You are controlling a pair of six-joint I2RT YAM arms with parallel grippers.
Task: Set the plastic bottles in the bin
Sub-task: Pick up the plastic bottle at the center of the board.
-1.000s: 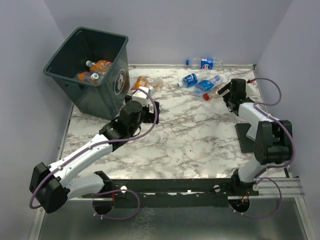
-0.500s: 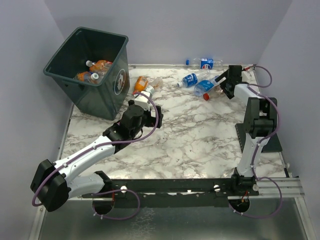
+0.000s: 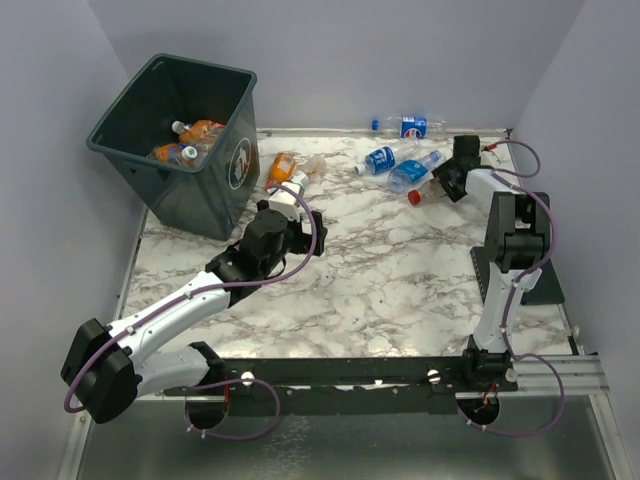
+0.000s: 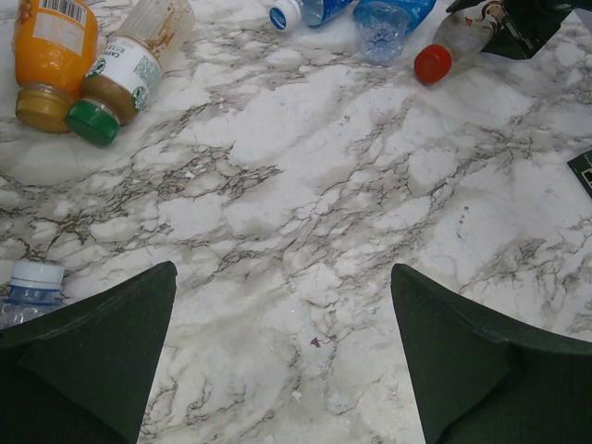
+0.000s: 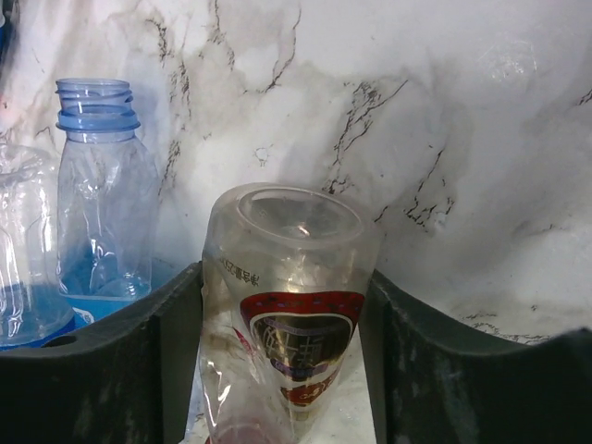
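1. The right gripper now has its two dark fingers closed against both sides of the red-capped bottle. One second ago it stood wide open, nearer to me and away from this bottle.
2. This bottle lies on the table at the far right and is not lifted yet. I think the grasp is only just made. What remains for this bottle is the lift and the long way across to the bin at the far left.
3. The left gripper is wide open and holds nothing. It hangs over the marble near the middle, almost where it was before.
4. The held bottle is thin clear plastic, a little crumpled, with a red label. I think it can dent or slip under the hard, matte fingers.
5. Just beside it lie the blue-labelled bottles, also clear and soft-looking.
6. Farther left, near the bin, the orange bottle and the green-capped bottle lie side by side.
7. The table is smooth, white with grey veins.
8. The bin is dark, with tapered walls and a round white logo. Some bottles already lie inside it.
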